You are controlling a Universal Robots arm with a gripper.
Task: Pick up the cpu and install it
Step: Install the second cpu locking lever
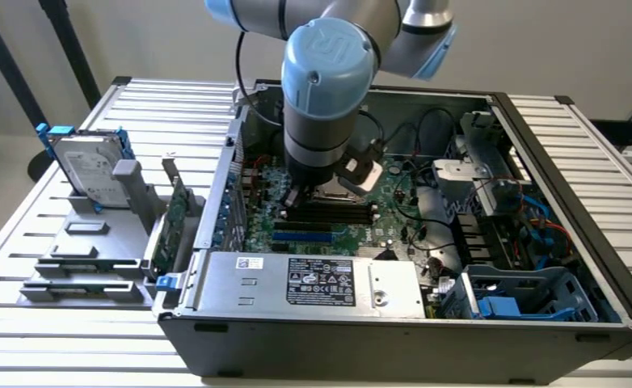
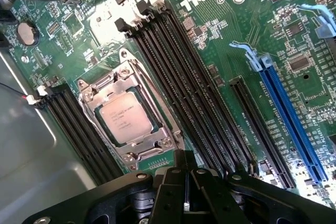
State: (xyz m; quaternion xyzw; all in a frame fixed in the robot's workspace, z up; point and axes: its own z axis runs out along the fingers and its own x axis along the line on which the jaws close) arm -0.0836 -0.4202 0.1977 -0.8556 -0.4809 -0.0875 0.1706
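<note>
Nearest the wrist camera, the black hand (image 2: 185,203) has its fingers pressed together, holding nothing. Just beyond, the small square silver-grey cpu (image 2: 126,119) lies flat inside the metal socket frame (image 2: 157,140) on the green circuit board (image 2: 220,35), beside long black memory slots (image 2: 184,87).

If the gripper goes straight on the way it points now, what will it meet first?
Probably the green motherboard. The shut gripper points down at it, beside the cpu already seated in its socket and near the black memory slots. Depth is unclear, so a slot could come first.
</note>
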